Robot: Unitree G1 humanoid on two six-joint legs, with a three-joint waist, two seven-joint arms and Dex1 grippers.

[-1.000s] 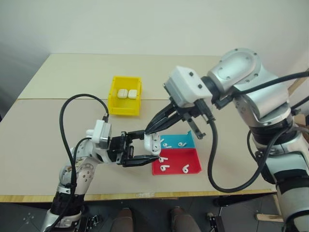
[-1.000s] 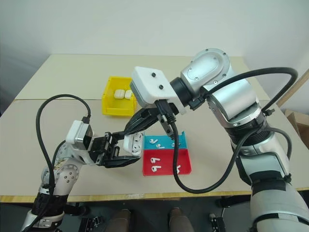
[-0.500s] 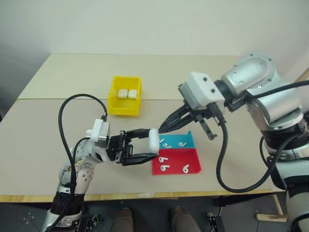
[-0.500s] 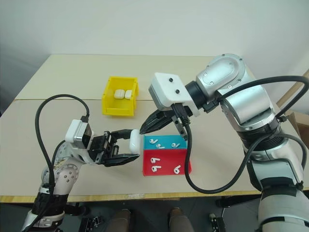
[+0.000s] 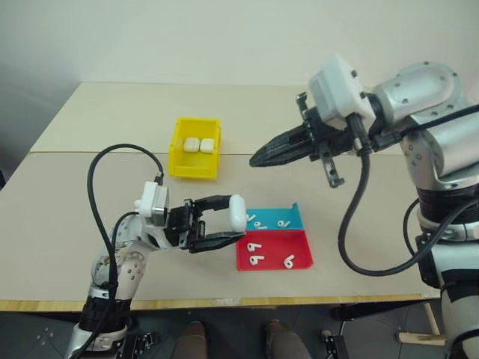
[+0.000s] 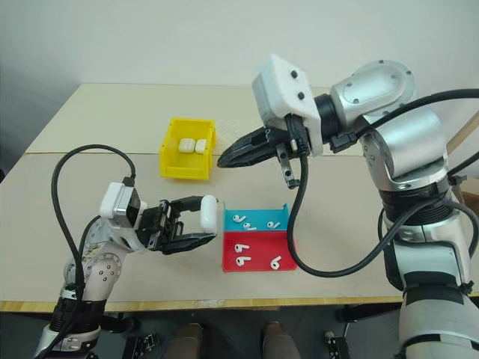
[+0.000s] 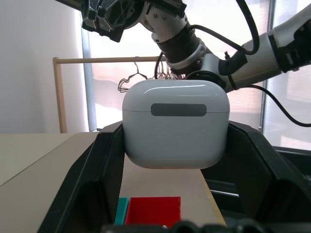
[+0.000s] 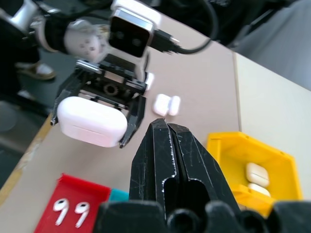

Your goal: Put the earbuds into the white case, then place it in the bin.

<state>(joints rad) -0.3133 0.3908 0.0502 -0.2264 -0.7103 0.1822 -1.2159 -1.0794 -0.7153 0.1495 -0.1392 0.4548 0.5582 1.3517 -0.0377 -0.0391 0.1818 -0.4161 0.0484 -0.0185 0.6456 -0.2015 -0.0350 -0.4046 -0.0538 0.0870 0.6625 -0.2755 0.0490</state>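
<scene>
My left gripper (image 5: pixel 236 221) is shut on the white case (image 5: pixel 237 212), holding it above the table just left of the trays. In the left wrist view the case (image 7: pixel 175 125) sits between both fingers (image 7: pixel 104 167) with its lid down. My right gripper (image 5: pixel 256 159) is shut and empty, raised up and to the right of the case. Loose earbuds lie in the blue tray (image 5: pixel 258 222) and in the red tray (image 5: pixel 254 255). The yellow bin (image 5: pixel 193 170) stands farther back on the left with two white cases (image 5: pixel 198 144) inside.
The blue tray (image 5: pixel 293 214) and red tray (image 5: pixel 275 249) sit one behind the other near the table's front edge. Two more white cases (image 8: pixel 166 105) lie on the table beside my left arm. A black cable (image 5: pixel 112 161) loops above the left arm.
My right gripper has pulled away from the case, rising up and to the right. The case's lid, open a second ago, is now down. The left gripper has stayed nearly in place.
</scene>
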